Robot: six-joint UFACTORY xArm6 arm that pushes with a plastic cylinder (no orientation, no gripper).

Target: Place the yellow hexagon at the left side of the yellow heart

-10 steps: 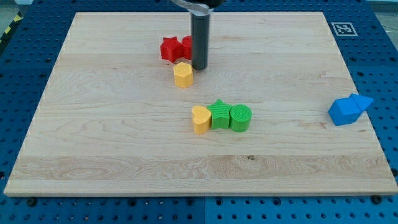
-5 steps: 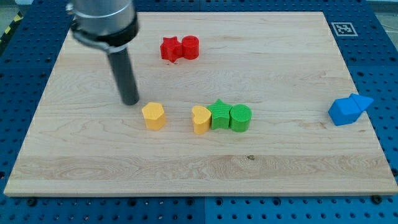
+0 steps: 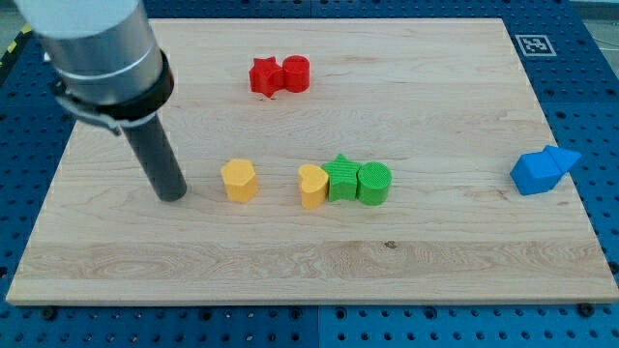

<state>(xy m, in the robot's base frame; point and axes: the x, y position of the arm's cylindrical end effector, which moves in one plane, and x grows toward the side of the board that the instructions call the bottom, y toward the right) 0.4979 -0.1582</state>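
On the wooden counter [image 3: 290, 261], the yellow hexagon [image 3: 239, 180] stands upright left of the yellow heart [image 3: 311, 186], a gap between them. My tip [image 3: 173, 196], a plain rod holding nothing, rests left of the hexagon, not touching. No legible writing shows.

— From where did the one camera look?

— It stood off the board's [image 3: 464, 261] near edge, raised, and looked down and across toward the far edge, where a printed marker [image 3: 533, 43] sat at the view's top right.

— How near was it?

— Near enough that the board almost filled the frame, with blue pegboard [image 3: 600, 116] showing round it. My tip [image 3: 172, 197] stood toward the view's left; the arm above it was cut off by the top edge.

— Any second view?

— None, so nothing was shared.
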